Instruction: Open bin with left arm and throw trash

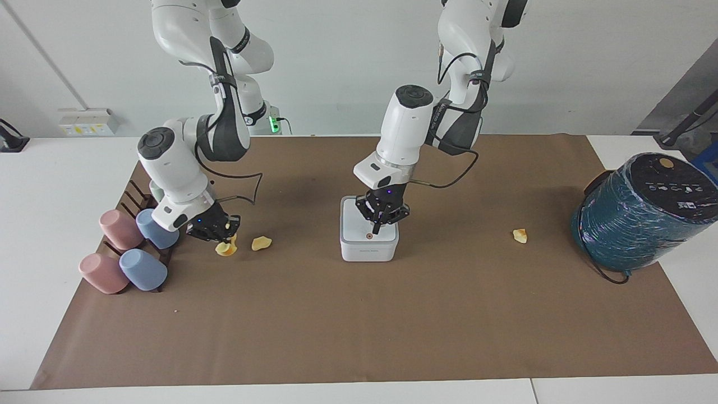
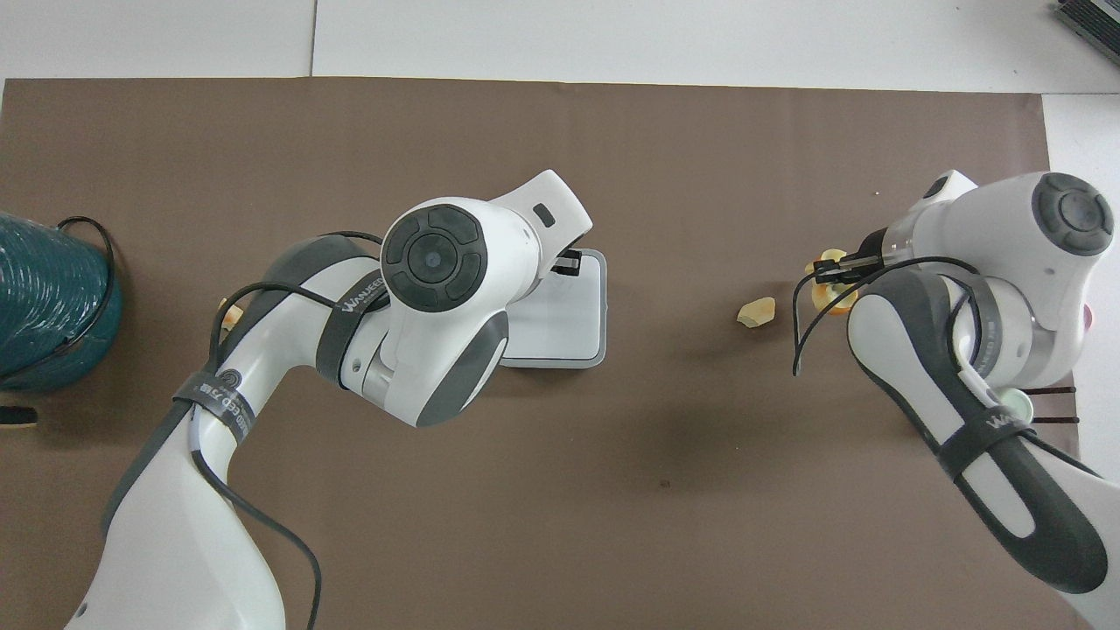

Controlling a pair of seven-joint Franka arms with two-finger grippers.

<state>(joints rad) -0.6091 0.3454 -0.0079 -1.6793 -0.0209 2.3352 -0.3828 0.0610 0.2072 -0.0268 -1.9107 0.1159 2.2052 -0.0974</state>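
Here, the left gripper (image 1: pixel 379 225) hangs over the lid of the bin (image 1: pixel 367 249), jaws closed tip to tip on nothing, making one downward-pointing prod. The lid lies flat and shut. Its brown button (image 1: pixel 368 236) sits at the lid edge farthest from the robots, and the tips hover just short of it, a little toward the left arm's end of the table. By my reading, the press needs a small shift away from the robots, then straight down.

The right gripper (image 1: pixel 223 232) is over the brown mat near the cups (image 1: pixel 143 269), jaws pinched on the pale yellow piece (image 1: pixel 226 248), which dangles below them. One orange-yellow lump (image 1: pixel 261 243) lies just beside it. The other lump (image 1: pixel 520 235) lies well apart, toward the left arm's end.
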